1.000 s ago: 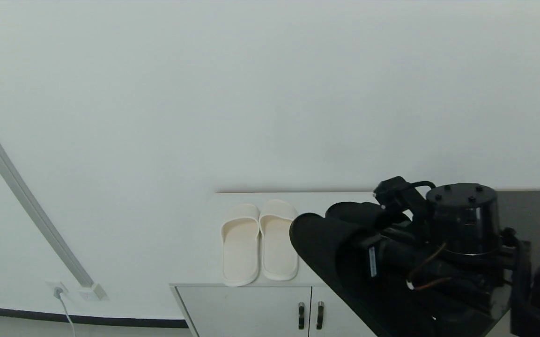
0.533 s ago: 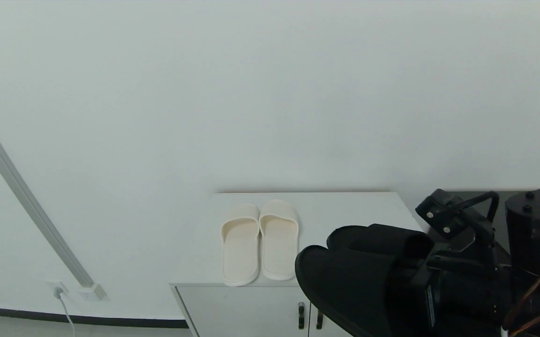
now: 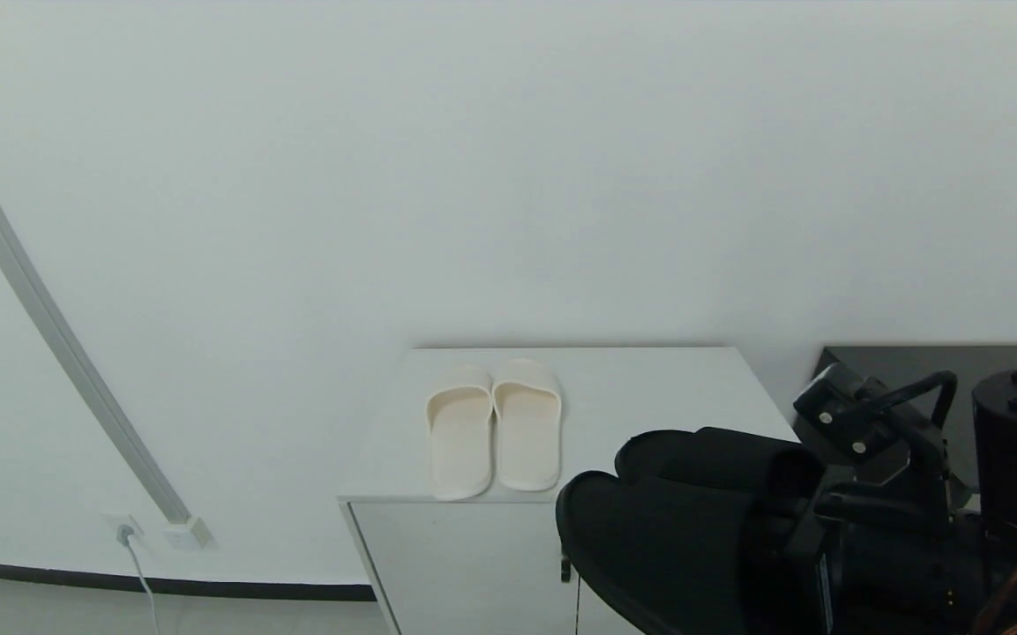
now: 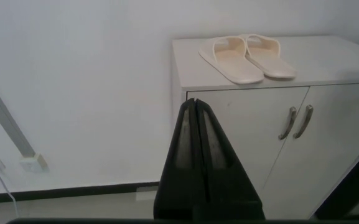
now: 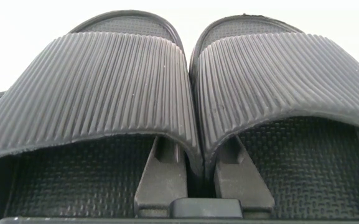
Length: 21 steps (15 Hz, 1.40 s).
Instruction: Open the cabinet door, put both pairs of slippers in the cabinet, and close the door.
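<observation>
White wall (image 3: 508, 176) takes up most of the head view, with a grey conduit (image 3: 49, 326) slanting down it to a small box beside an outlet (image 3: 124, 529). A white cord (image 3: 145, 586) hangs from the outlet, and a dark baseboard (image 3: 208, 586) runs along the bottom of the wall. A white cabinet (image 3: 464, 564) stands against this wall. Its two doors (image 4: 247, 130) are both closed, and their paired vertical handles (image 4: 297, 121) sit close together at the middle seam. On the cabinet's top surface (image 3: 649, 388) the white slippers (image 3: 495, 428) lie flat and side by side, touching along their inner edges, on the left part of the top near its front edge. The black slippers (image 3: 676, 529) are up in the air in front of the cabinet's right half, carried side by side by the right end effector (image 5: 198, 165). In the right wrist view one of its fingers (image 5: 160, 177) reaches in under each ribbed strap, and the two are clamped on the slippers' adjoining inner edges. In the head view the rounded ends of the black pair point toward the robot's left and cover part of the cabinet's right door. The left end effector (image 4: 195, 155) hangs low in front of the cabinet's left side, well apart from it. Its fingers are pressed flat together and hold nothing.
</observation>
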Tool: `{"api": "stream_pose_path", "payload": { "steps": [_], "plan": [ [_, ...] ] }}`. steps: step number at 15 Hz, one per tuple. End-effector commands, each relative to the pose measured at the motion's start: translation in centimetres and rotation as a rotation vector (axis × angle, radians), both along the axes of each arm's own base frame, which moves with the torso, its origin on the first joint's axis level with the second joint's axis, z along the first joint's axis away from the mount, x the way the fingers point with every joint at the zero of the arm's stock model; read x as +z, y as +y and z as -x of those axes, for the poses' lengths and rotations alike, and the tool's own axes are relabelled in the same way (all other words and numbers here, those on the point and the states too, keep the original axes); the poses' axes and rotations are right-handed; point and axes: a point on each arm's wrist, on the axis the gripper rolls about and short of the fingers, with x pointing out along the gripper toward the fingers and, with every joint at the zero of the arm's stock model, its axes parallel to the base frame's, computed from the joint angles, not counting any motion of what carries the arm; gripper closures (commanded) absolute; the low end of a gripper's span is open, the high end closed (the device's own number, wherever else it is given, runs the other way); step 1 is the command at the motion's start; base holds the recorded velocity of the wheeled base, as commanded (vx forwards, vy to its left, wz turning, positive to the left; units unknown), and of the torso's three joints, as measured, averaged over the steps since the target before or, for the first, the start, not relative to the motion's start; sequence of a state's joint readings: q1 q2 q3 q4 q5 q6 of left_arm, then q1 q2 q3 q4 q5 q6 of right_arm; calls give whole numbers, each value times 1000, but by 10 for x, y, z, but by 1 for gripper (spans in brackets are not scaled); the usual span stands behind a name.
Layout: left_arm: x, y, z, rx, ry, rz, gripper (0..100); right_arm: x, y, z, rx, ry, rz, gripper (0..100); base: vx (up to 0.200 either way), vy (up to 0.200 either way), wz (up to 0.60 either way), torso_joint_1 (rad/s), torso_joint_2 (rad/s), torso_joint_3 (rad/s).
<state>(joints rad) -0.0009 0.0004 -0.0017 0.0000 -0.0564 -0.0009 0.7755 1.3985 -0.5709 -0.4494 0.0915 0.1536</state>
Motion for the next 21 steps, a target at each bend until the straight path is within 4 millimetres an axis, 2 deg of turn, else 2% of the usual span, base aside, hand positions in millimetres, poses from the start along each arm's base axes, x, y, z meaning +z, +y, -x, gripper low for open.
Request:
{"api": "stream_pose_path", "payload": {
  "steps": [1,14,17,18,21],
  "plan": [
    [0,0,0,2,1,1,100,-2,0,-1,-2,4,5,100,0,0,0,0,0,0],
    [0,0,0,10,2,10,100,-9,-4,4,7,-8,18,100,0,0,0,0,0,0],
    [0,0,0,7,2,5,100,-10,-4,5,8,-11,18,100,0,0,0,-124,312,167],
    [0,0,0,7,2,5,0,-10,-5,5,8,-10,19,100,0,0,0,-149,330,183],
    [0,0,0,8,0,7,0,-11,-5,5,8,-7,22,100,0,0,0,-149,357,203]
  ]
}}
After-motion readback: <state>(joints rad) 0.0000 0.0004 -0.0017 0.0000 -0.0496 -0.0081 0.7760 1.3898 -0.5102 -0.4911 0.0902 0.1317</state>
